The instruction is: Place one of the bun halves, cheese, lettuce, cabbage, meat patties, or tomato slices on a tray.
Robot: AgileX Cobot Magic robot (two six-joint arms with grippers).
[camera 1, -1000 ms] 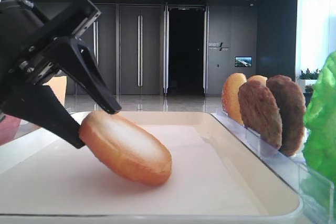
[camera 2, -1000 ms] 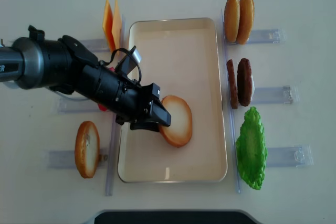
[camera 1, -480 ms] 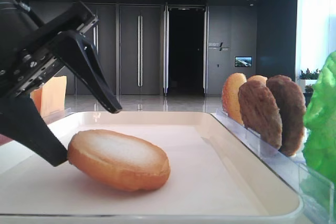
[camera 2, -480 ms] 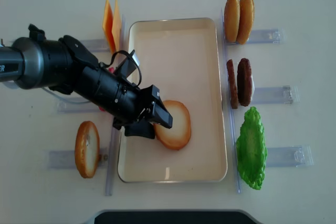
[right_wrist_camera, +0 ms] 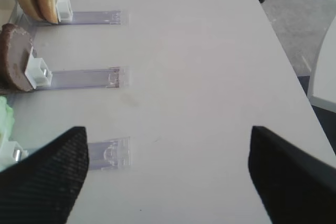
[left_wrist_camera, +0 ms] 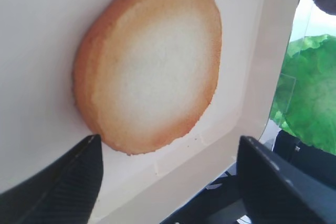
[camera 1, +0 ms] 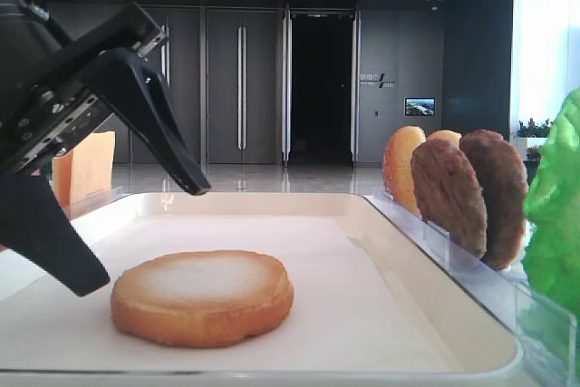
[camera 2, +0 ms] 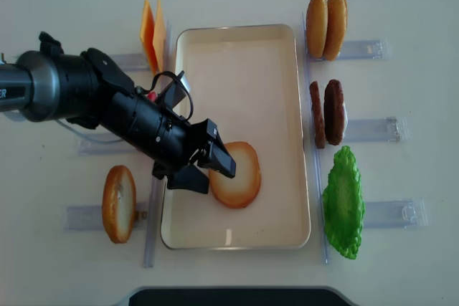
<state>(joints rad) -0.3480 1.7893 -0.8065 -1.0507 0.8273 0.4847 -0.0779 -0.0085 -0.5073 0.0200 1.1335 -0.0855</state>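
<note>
On the tray [camera 2: 283,105], the bun half [camera 2: 235,175] lies flat between the left hand's [camera 2: 208,170] wide-spread, empty fingers.

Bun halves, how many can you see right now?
4: one bun half flat on the tray, two upright far right, one upright near left. More may be hidden.

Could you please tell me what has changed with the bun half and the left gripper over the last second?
The left gripper opened and let go of the bun half, which dropped from tilted to lying flat, pale face up, on the tray. The patties, lettuce and cheese stayed put.
</note>
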